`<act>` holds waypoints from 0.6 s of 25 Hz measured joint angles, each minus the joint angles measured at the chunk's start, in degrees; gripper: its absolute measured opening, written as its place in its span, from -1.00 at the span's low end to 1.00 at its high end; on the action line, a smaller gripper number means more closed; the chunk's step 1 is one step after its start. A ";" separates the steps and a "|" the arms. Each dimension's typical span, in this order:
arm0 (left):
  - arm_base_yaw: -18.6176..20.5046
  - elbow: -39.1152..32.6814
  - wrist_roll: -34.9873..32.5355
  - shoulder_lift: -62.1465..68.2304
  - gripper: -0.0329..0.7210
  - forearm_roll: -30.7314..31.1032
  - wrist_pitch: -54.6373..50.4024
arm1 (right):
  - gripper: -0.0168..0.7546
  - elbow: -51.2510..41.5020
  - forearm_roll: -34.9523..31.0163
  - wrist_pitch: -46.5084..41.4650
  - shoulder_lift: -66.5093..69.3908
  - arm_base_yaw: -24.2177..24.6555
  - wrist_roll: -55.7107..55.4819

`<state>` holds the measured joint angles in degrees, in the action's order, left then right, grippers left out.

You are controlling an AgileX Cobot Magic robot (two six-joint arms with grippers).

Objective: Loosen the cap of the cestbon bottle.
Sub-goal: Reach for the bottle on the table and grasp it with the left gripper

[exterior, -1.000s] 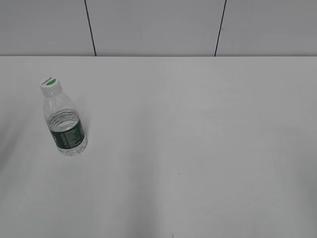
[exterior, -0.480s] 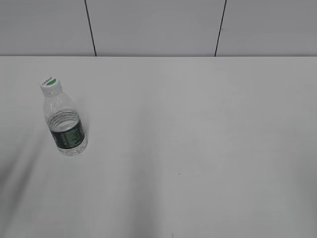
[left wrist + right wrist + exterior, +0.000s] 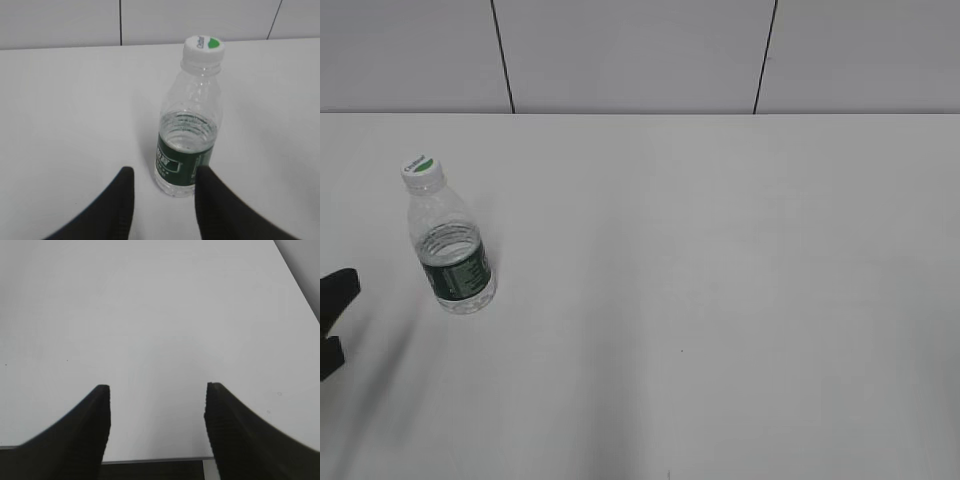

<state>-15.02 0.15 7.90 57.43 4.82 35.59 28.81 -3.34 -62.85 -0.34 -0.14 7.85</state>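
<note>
Upright on the white surface (image 3: 720,250), far left: cestbon bottle (image 3: 453,250), cap (image 3: 422,171) on. Left gripper (image 3: 162,182) just short of it, jaws apart. Right gripper (image 3: 156,390) spread wide over bare surface.

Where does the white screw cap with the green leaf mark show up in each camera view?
Exterior view: small round white plastic cap, upper left, atop the clear ribbed plastic bottle.
Left wrist view: top, right of centre.
Right wrist view: not in it.
Shared landmark: the bottle's dark green label band.
</note>
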 joint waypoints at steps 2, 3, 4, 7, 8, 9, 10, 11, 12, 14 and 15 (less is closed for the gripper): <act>0.00 0.00 0.00 6.51 0.03 0.12 5.16 | 0.25 0.00 0.00 0.00 0.00 0.00 0.00; 0.00 0.00 0.00 9.37 0.13 0.17 8.36 | 0.25 0.00 0.00 0.00 0.00 0.00 0.00; 0.00 0.00 0.00 12.50 0.25 0.23 12.21 | 0.25 0.00 0.00 0.00 0.00 0.00 0.00; 0.00 0.05 0.00 23.10 0.47 0.68 22.71 | 0.25 0.00 0.00 0.00 0.00 0.00 0.00; 0.00 0.05 0.00 27.12 0.49 1.19 26.68 | 0.25 0.00 0.00 0.00 0.00 0.00 0.00; 0.00 0.11 0.00 31.13 0.51 1.92 29.39 | 0.25 0.00 0.00 0.00 0.00 0.00 0.00; 0.00 0.17 0.00 34.48 0.52 2.68 31.43 | 0.25 0.00 0.00 0.00 0.00 0.00 0.00; 0.00 0.42 0.00 38.31 0.53 3.46 32.31 | 0.25 0.00 0.00 0.00 0.00 0.00 0.00; 0.00 0.96 0.00 41.91 0.53 4.43 32.47 | 0.25 0.00 0.00 0.00 0.00 0.00 0.00; 0.00 3.41 0.00 47.35 0.53 7.66 32.83 | 0.25 0.00 0.00 0.00 0.00 0.00 0.00; 0.00 4.84 0.00 49.34 0.53 9.33 32.88 | 0.25 0.00 0.00 0.00 0.00 0.00 0.00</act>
<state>-15.02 4.99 7.90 106.77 14.15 68.48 28.81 -3.34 -62.85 -0.34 -0.14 7.85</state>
